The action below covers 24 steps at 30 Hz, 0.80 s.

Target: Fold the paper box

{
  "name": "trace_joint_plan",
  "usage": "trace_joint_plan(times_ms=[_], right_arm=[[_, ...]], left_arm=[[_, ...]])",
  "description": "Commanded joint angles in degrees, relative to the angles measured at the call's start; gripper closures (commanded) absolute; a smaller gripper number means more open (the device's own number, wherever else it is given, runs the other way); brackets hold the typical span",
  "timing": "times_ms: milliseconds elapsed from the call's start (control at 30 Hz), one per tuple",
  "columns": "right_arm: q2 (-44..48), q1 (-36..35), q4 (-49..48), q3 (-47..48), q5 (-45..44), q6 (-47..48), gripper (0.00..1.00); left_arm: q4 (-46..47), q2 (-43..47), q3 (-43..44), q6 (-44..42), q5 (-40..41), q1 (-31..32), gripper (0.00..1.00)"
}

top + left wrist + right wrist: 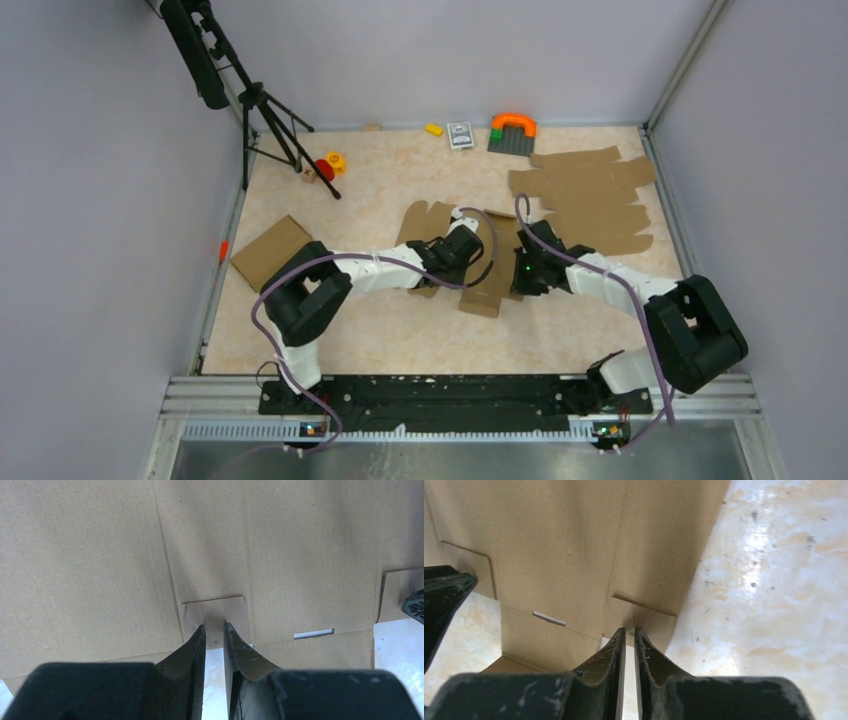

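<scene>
I count two paper boxes (487, 285), one already folded at the left, two grippers and one pile of spare sheets (590, 195). The other box lies mid-table (400, 340), plain brown, creased, with cut tabs and a slot. The left gripper (214, 626) and right gripper (630, 629) are both nearly closed at tab edges. I can't tell whether either one pinches.

From above, the two wrists (452, 252) cover parts of the paper box (484, 296) either side of its middle, hiding both sets of fingertips. Up close, the left end effector (214, 626) and right end effector (629, 629) each show a narrow gap at a cardboard tab (215, 611); whether either pinches it cannot be told. The box runs off frame ahead of both. Far beyond them, a small card (460, 135) is unreadable.
</scene>
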<state>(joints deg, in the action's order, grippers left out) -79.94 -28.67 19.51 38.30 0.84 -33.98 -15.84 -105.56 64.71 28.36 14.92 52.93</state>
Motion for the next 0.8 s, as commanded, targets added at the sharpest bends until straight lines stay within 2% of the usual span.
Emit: trace_joint_plan(times_ms=[0, 767], right_arm=[[1.59, -0.94, 10.38, 2.70, -9.14, 1.06, 0.86], [0.33, -3.77, 11.73, 8.52, -7.50, -0.34, 0.77]], left_arm=[[-2.37, -2.29, -1.78, 0.04, -0.38, -0.37, 0.79], [-2.44, -1.65, -1.64, -0.50, -0.97, -0.41, 0.80]])
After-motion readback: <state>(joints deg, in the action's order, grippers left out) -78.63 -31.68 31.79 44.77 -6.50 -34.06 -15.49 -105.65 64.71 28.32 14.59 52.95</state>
